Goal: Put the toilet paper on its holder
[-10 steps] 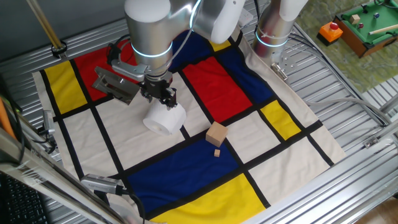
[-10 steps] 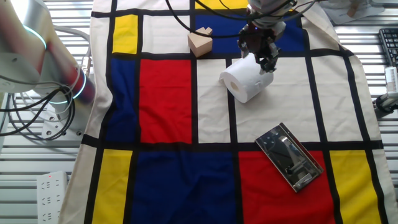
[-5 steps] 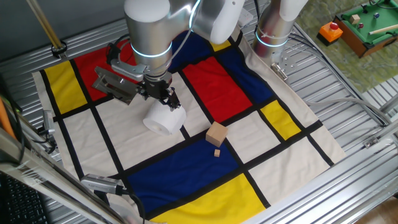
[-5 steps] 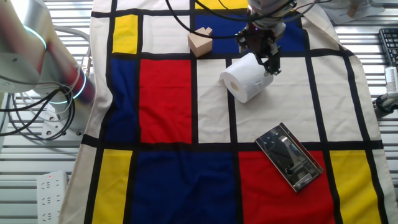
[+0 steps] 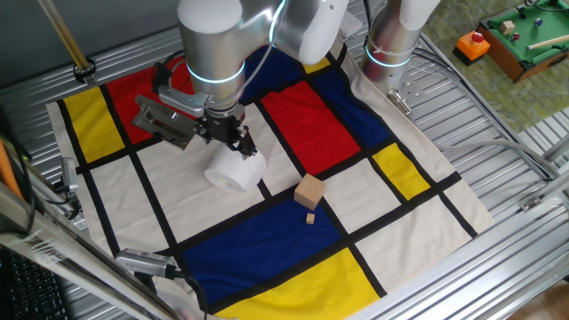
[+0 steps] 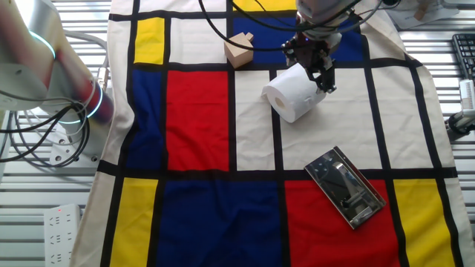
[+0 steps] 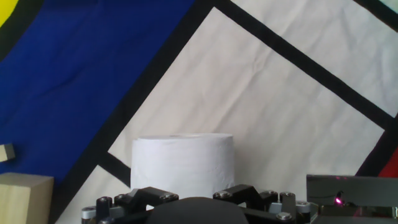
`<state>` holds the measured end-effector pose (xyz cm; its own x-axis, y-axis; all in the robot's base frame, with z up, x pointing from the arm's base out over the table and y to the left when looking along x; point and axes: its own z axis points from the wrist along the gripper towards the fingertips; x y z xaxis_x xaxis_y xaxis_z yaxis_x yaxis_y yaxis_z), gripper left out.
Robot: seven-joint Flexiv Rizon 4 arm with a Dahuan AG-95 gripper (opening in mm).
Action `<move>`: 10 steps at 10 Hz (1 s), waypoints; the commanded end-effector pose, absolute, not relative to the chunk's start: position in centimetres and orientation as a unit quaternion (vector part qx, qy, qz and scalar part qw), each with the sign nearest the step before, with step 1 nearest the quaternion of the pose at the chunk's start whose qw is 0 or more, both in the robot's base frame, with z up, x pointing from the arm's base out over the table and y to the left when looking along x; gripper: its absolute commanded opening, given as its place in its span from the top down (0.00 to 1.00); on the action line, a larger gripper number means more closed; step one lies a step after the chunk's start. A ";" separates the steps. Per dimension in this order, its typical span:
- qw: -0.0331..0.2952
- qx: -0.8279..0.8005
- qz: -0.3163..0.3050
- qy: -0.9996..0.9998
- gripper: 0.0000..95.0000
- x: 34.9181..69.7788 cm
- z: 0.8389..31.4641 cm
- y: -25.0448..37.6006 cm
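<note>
My jaws [image 5: 229, 140] sit right over the toilet paper [image 5: 235, 170], at the end of the roll nearest the holder [image 5: 166, 119]. Fingers look spread past the roll's width in the other fixed view, but whether the pads touch the paper I cannot tell; hand view only shows the roll [image 7: 182, 163] straight ahead, the fingertips at the bottom edge of the frame.

Roll lies on its side on a white panel of the checked cloth [image 6: 200, 111] covering the tabletop, hollow core facing away from me toward the black stripe. Holder lies flat on the red panel, near the roll but clearly apart, bar and plate both visible. Wooden block [image 5: 309, 191] with a small chip beside it sits on the far side of the roll, out of the way.

Handling, my read: roll is light, soft and squashy, the outer wraps give under pressure and the loose sheet end could peel. Paper surface is grippy, so slip is not the worry; crushing the core is, since the bar has to go through it. Best hold is across the body mid-length, moderate squeeze, core axis kept free. Roll can also trundle on the cloth if nudged from one side only
</note>
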<state>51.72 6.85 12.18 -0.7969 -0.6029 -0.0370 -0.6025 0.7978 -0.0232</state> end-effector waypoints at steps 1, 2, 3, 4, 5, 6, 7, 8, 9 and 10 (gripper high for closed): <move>0.020 -0.312 -0.005 0.950 0.00 51.6 11.9 6.8; 0.021 -0.312 -0.005 0.950 0.00 51.5 11.5 6.8; 0.022 -0.312 -0.006 0.950 0.00 51.3 11.1 6.9; 0.021 -0.312 -0.007 0.950 0.00 51.2 10.7 7.1; 0.021 -0.313 -0.007 0.950 0.00 51.1 10.5 7.1; 0.022 -0.314 -0.007 0.949 0.00 51.1 10.2 7.0; 0.022 -0.314 -0.007 0.949 0.00 51.0 9.8 7.0; 0.022 -0.314 -0.008 0.949 0.00 51.0 9.6 7.1; 0.023 -0.314 -0.008 0.949 0.00 51.0 9.3 7.1; 0.024 -0.315 -0.008 0.949 0.00 51.0 9.2 7.1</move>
<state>51.01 7.09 9.04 -0.7999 -0.5988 -0.0405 -0.5980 0.8009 -0.0308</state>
